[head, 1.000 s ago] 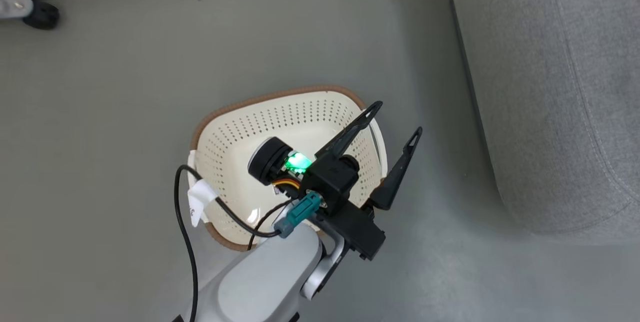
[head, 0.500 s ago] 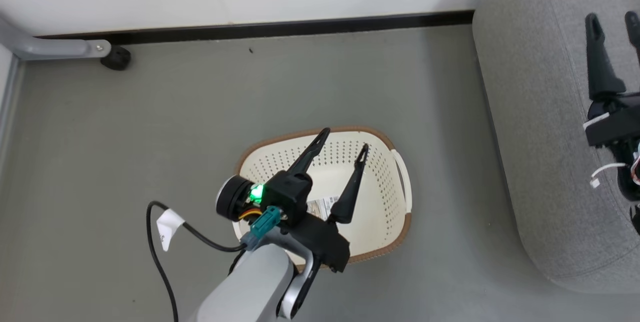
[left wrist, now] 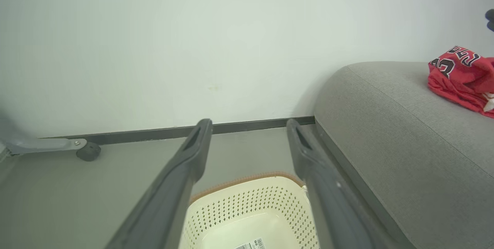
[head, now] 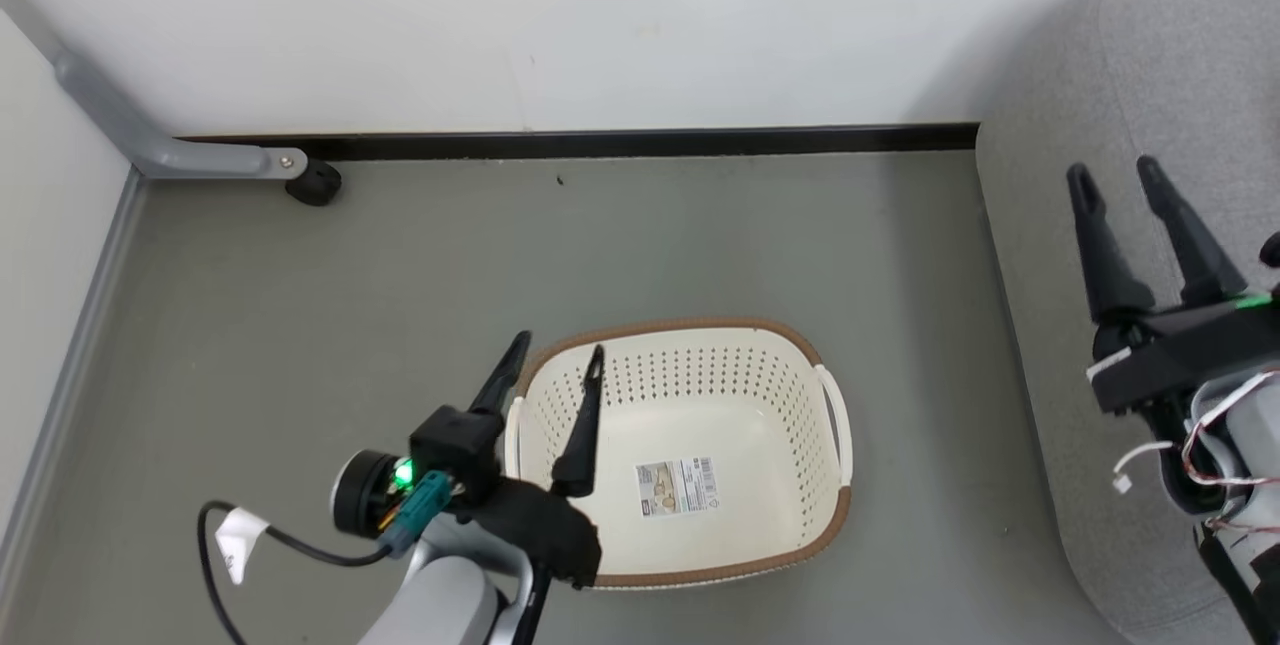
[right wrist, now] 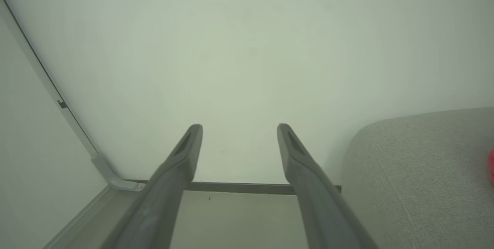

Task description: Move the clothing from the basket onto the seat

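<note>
- left pincer: lower left of head view, fingers spread wide, holding nothing; in the picture the tips straddle the left rim of the basket
- basket: lower centre, sitting on the floor; label sticker exposed on its bottom
- right pincer: right edge, fingers apart, empty, over the seat
- clothing: red crumpled heap lying on the seat, upper right of left wrist view, well apart from the basket

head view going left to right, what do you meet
black foot of the grey leg → left hand → label sticker in the basket → right hand over the seat
</note>
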